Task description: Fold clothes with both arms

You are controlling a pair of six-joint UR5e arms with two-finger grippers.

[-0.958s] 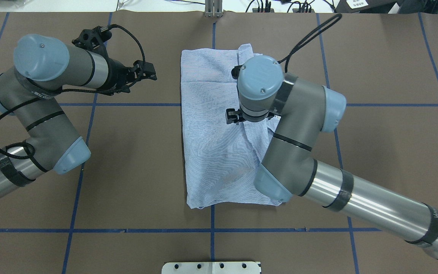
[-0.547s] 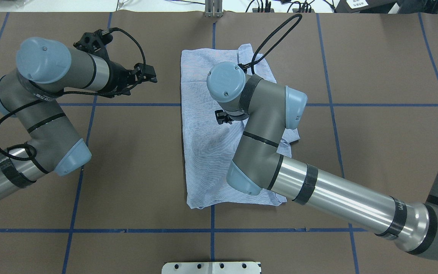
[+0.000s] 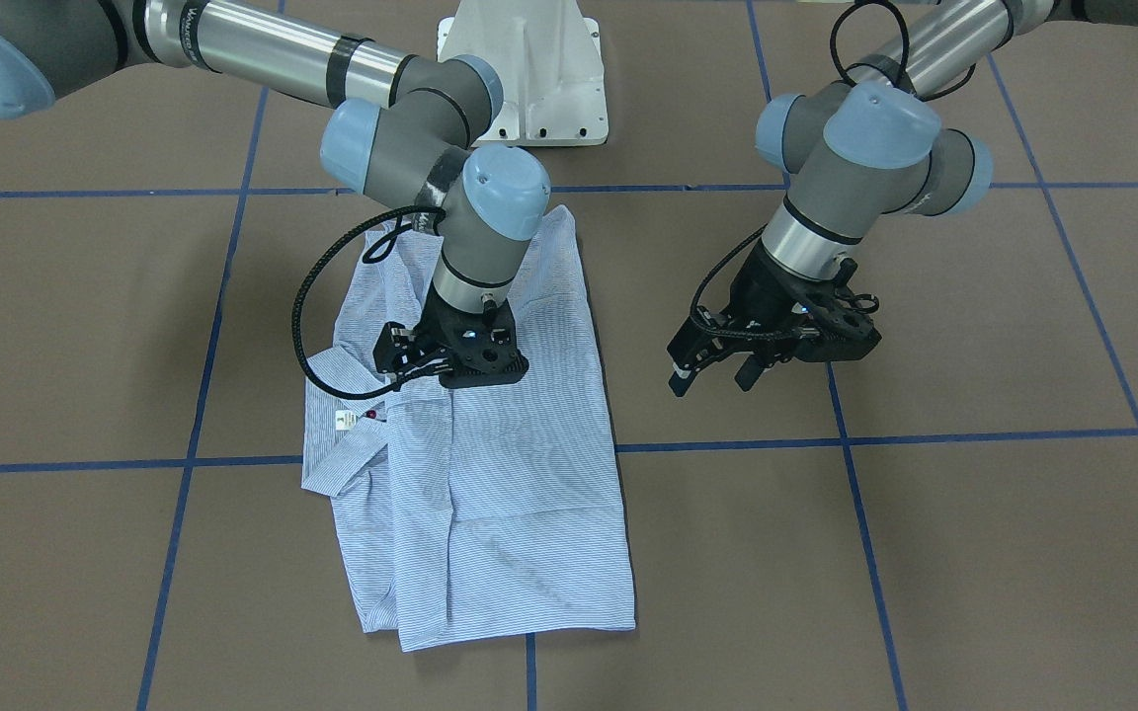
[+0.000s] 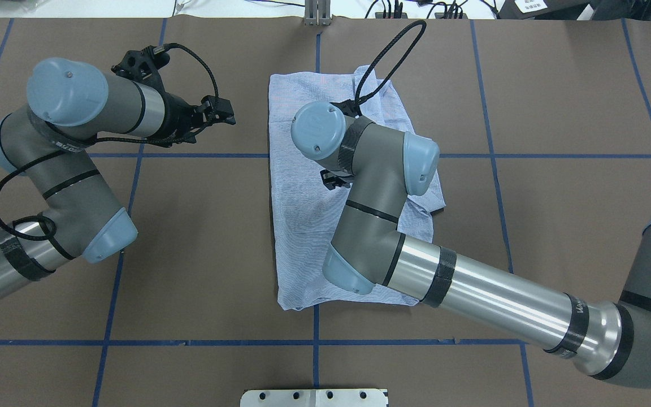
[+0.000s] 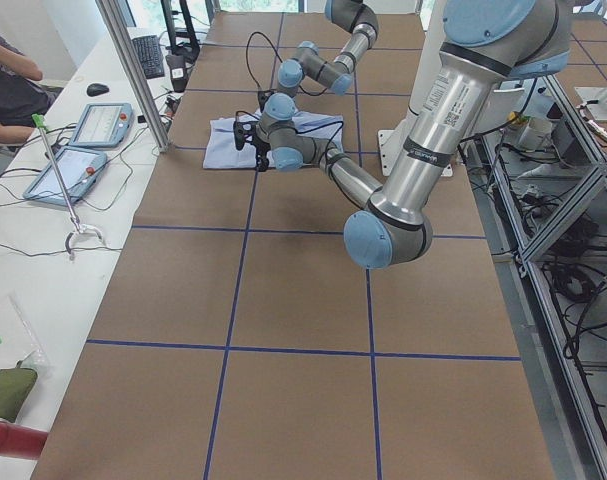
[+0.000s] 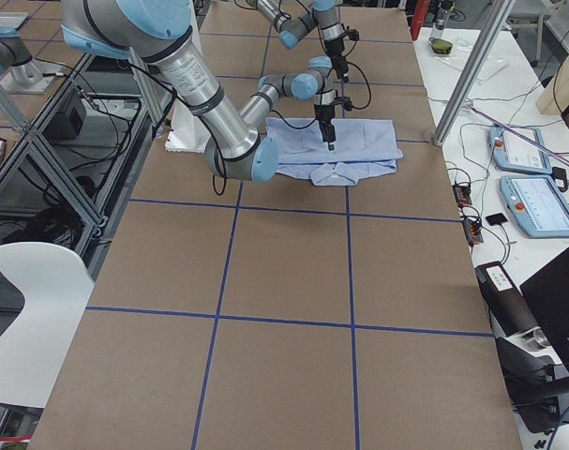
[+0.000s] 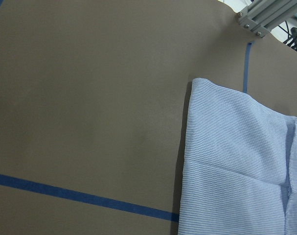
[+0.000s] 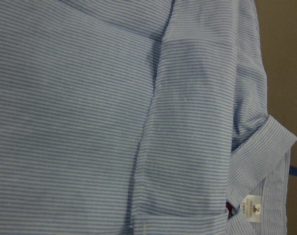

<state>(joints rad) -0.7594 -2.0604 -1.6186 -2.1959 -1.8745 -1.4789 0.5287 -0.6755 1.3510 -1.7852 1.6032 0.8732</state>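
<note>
Striped shirt, folded to a long rectangle, lies at the centre of the brown table. Its collar and white label are on the edge toward the right arm. My right gripper points down over the shirt's middle; it is open. My left gripper hangs beside the shirt, clear of it, fingers spread and holding nothing.

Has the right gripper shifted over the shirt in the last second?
Hardly. In the overhead view the right gripper has stayed over nearly the same spot on the shirt; it has mainly lowered toward the table.
</note>
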